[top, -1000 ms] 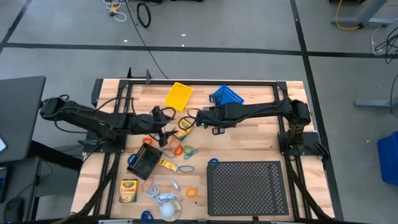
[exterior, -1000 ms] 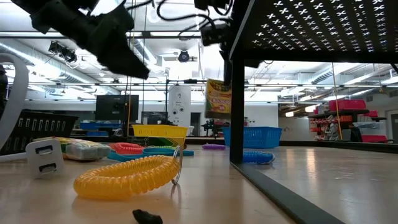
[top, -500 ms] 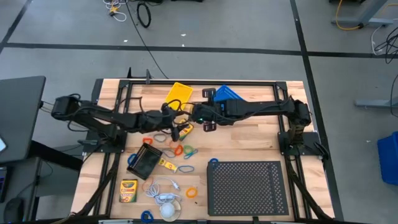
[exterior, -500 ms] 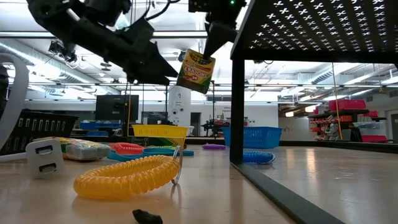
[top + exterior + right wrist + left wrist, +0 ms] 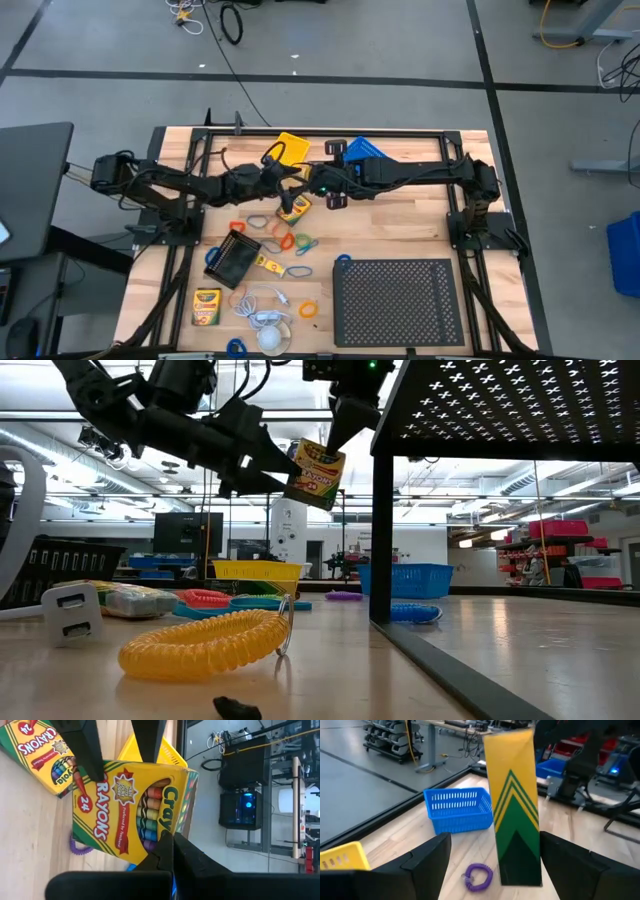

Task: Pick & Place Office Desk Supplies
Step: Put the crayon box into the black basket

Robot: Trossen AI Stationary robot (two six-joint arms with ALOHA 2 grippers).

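my right gripper point(image 5: 335, 438) is clamped on the top edge of a yellow-and-green cardboard crayon box point(image 5: 315, 473), holding it tilted in the air above the far middle of the wooden table point(image 5: 400, 225). in the right wrist view the box point(image 5: 132, 812) shows its glossy printed face with a row of coloured crayons, and both dark fingers pinch one end of it. my left gripper point(image 5: 275, 465) comes in from the left with its two tapered fingers spread, one on each side of the box; i cannot tell whether they touch it. the left wrist view shows the box's plain side point(image 5: 514, 807), flat yellow with green chevrons, standing between those fingers point(image 5: 427, 862).

below on the table sit a blue plastic lattice basket point(image 5: 459, 810), a yellow plastic basket point(image 5: 288, 152) to its left, and a small purple coiled band point(image 5: 477, 876) between them. a second crayon box point(image 5: 293, 210) lies flat under the grippers, half hidden by the arms from above. nearer me lie thin coloured loops point(image 5: 288, 241), a third crayon box point(image 5: 207, 306) at the near left, and a ribbed yellow spiral coil point(image 5: 205, 643). the large black perforated metal tray point(image 5: 398, 300) fills the near right; in the low view it blocks only the top of the right side.
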